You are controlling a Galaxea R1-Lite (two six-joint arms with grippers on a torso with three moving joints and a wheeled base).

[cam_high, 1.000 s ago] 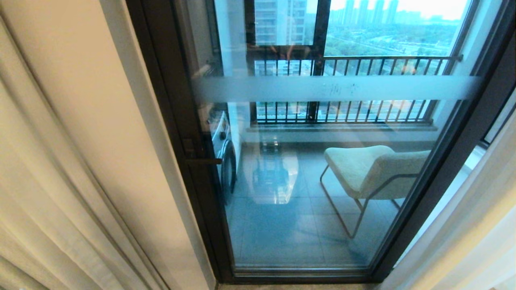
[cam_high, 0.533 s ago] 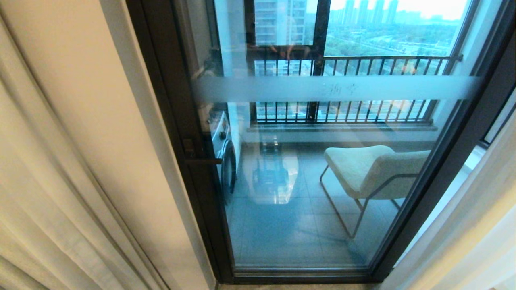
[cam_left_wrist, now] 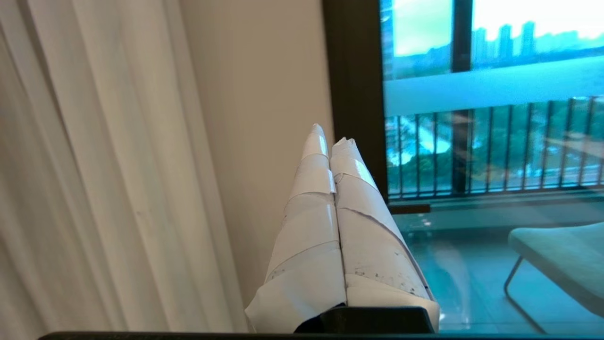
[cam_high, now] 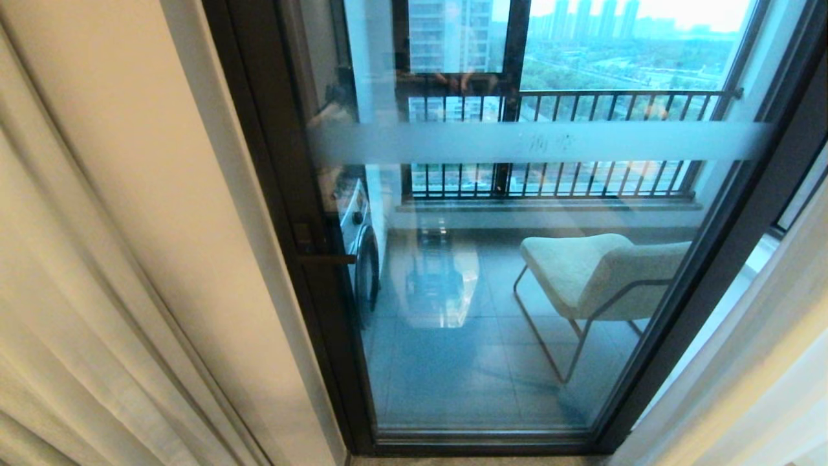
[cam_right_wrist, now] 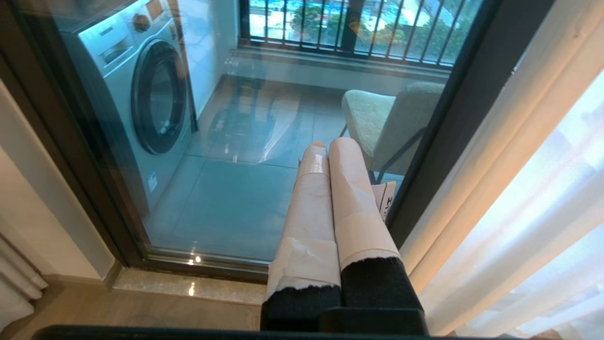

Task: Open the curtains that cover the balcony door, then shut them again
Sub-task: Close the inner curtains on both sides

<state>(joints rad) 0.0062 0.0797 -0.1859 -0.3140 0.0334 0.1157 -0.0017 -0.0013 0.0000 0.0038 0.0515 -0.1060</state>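
head view is showing the scene from left to right. on the far left the curtains (cam_high: 71, 310) are hanging in long cream pleats, pulled aside, and next to them a plain beige wall (cam_high: 168, 194) is standing. after the wall the balcony door (cam_high: 291, 213) is coming, with its thick black frame and a frosted band (cam_high: 537, 142) running across the glass. the glass is uncovered. through it a washing machine (cam_high: 359, 252) is showing on the left of the balcony, then a pale chair (cam_high: 595, 272) on thin metal legs, and behind them a black railing (cam_high: 582, 142) with the city beyond. on the far right another panel of the curtains is hanging, also drawn aside. neither arm is showing in this view.

left wrist view is showing the left gripper (cam_left_wrist: 330, 137) with its two taped white fingers pressed together, clenched on nothing. it is pointing toward the wall, between the curtain pleats and the black door frame, and it is not touching the fabric.

right wrist view is showing the right gripper (cam_right_wrist: 330, 144), also clenched with its wrapped fingers side by side and holding nothing. it is pointing about level toward the glass, near the right door frame, with the sheer right curtain panel just beside it.
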